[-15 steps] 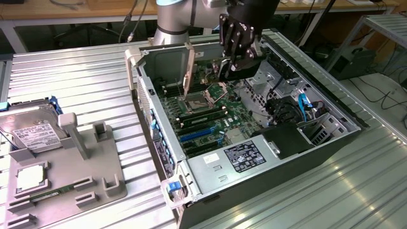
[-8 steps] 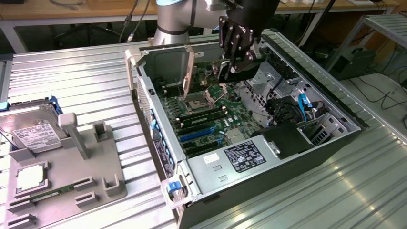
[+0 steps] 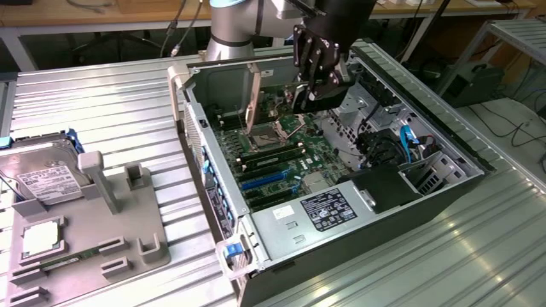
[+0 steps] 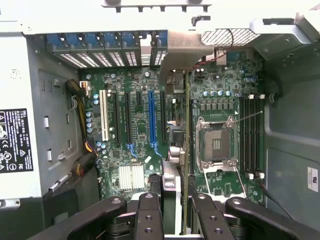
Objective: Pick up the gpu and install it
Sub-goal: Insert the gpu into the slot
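Hard drive (image 3: 47, 179), processor chip (image 3: 41, 238) on grey holder (image 3: 128, 230); open computer case (image 3: 222, 80) near

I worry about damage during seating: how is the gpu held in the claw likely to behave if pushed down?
The gpu, clamped on edge in the claw, is a thin board: probably stiff, yet it might flex if pushed hard. Its metal bracket at one end likely makes it heavier there, so it may tilt in the grip.
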Robot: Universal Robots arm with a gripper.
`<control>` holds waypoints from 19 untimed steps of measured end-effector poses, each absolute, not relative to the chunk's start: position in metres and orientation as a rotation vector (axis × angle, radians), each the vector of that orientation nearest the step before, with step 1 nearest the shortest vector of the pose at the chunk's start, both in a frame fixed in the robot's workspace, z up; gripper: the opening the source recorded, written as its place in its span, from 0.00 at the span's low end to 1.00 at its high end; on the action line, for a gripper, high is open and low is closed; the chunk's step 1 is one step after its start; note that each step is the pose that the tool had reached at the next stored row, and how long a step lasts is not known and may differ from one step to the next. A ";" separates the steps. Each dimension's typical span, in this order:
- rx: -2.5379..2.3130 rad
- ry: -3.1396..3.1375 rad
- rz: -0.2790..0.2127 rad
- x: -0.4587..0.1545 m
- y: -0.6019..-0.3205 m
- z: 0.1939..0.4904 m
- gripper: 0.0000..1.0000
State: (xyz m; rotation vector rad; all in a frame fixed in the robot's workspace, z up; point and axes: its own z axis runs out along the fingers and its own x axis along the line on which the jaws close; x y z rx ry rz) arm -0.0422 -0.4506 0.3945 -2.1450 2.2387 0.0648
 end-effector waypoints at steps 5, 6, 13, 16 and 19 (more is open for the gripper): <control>-2.147 2.237 0.065 -0.042 -0.451 0.392 0.28; -2.147 2.237 0.065 -0.042 -0.452 0.392 0.28; -2.159 2.226 0.065 -0.046 -0.454 0.389 0.28; -2.179 2.207 0.066 -0.047 -0.454 0.388 0.28; -2.193 2.193 0.066 -0.047 -0.455 0.387 0.28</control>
